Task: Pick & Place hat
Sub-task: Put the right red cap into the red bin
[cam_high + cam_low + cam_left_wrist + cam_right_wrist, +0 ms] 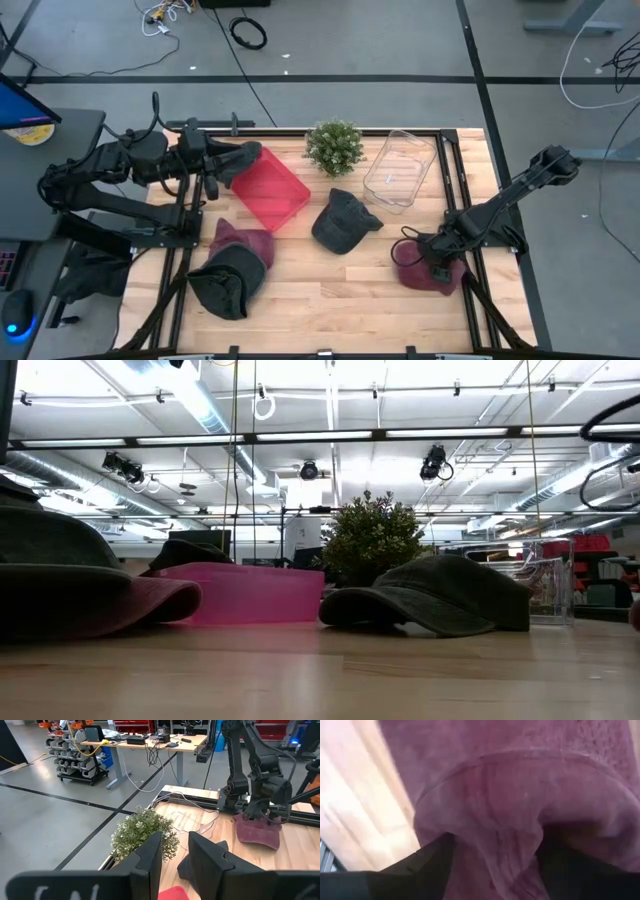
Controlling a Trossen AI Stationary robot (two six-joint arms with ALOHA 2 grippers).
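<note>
**Right pincer down on the maroon hat at the desk's right edge**

The maroon hat (432, 273) lies near the front right corner of the desk (340, 290), crumpled. The right pincer (436, 262) is pressed down onto it; in the right wrist view its two dark fingers (432, 865) stand spread with a fold of the maroon cloth between them, not yet pinched.

Toward the middle of the desk sits a dark green cap (343, 222). Behind it stand a small potted plant (334, 146) and, just to the plant's right, a clear plastic bin (401, 168). A pink bin (268, 190) lies left of the plant. At the front left, another maroon hat (244, 240) and a dark hat (222, 285) overlap.

The left pincer (240, 160) hovers at the pink bin's back left corner, fingers (150, 860) slightly apart, holding nothing.
</note>
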